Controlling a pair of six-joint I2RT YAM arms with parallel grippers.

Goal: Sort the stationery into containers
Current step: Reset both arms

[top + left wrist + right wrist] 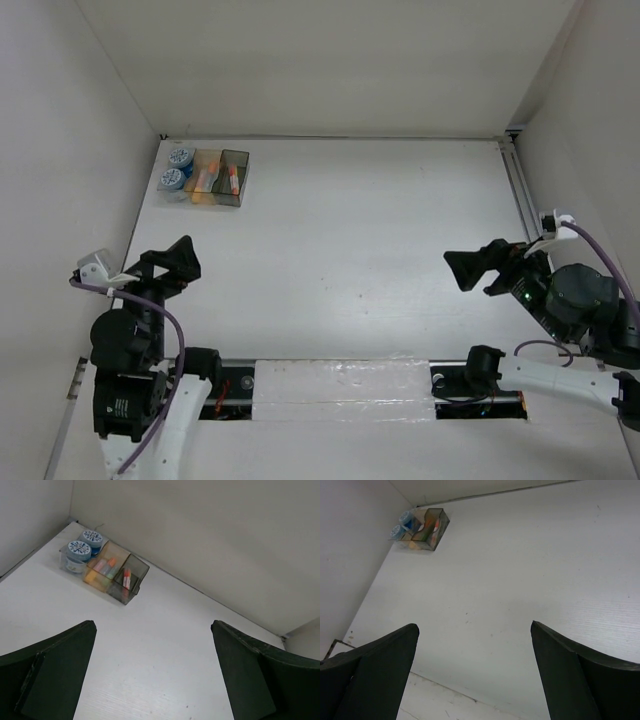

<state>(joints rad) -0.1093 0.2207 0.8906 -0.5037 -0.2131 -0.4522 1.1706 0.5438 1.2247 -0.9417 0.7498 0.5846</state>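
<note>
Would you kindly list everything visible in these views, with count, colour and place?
bins: three joined in a row, clear, amber, dark grey; table's far left corner
rolls: two, blue-and-white; in the clear one
pens: several, orange, yellow, green; in the amber one
markers: orange-capped, count unclear; in the dark grey one
table: one, white
walls: white; left, back, right
left gripper: one, black, open, holding nothing; near left
right gripper: one, black, open, holding nothing; near right
</note>
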